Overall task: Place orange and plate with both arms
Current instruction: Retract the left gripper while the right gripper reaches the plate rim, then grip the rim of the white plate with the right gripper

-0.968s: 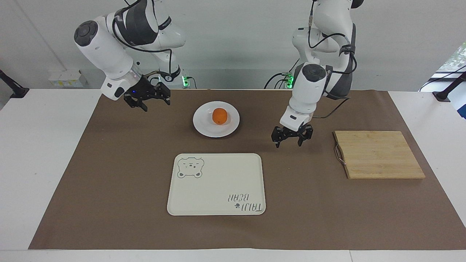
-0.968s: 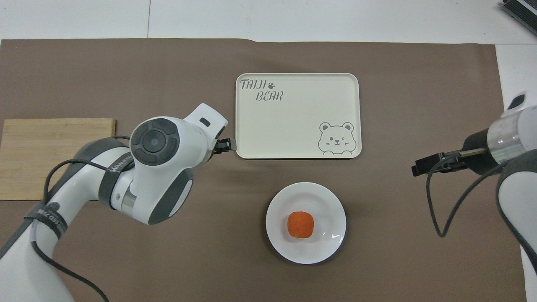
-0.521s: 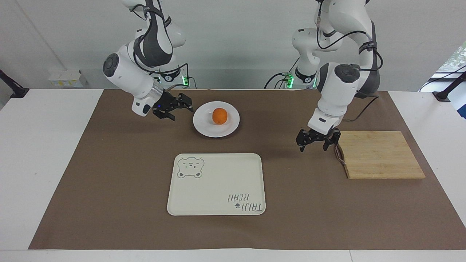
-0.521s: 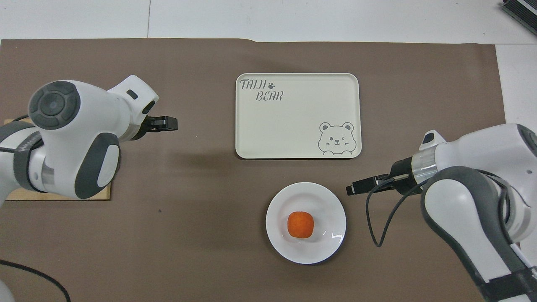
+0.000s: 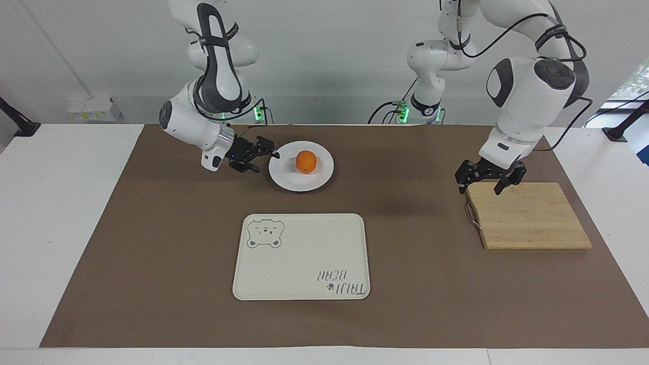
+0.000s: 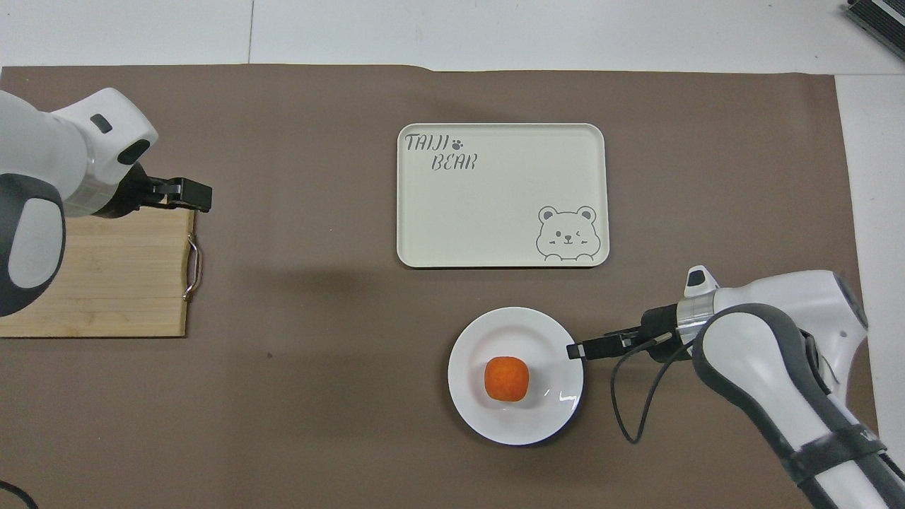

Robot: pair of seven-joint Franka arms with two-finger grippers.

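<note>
The orange [image 5: 306, 161] lies in the middle of the white plate [image 5: 290, 180], which stands on the brown mat near the robots. In the overhead view the orange [image 6: 506, 379] sits on the plate [image 6: 482, 418] too. My right gripper [image 5: 264, 158] is low beside the plate's rim on the right arm's side, open, with one fingertip at the rim; it shows in the overhead view [image 6: 576, 349] at the rim's edge. My left gripper [image 5: 480, 185] is open and empty, up over the corner of the wooden board nearest the robots, also seen from overhead [image 6: 196, 195].
A cream tray with a bear print [image 5: 301, 256] lies farther from the robots than the plate. A wooden cutting board [image 5: 527, 215] with a metal handle lies toward the left arm's end of the table. A brown mat [image 5: 152, 243] covers the table's middle.
My right gripper has come down and in toward the plate, reaching its rim. My left gripper has swung away from the tray's side to over the cutting board. Orange and plate have not moved.
</note>
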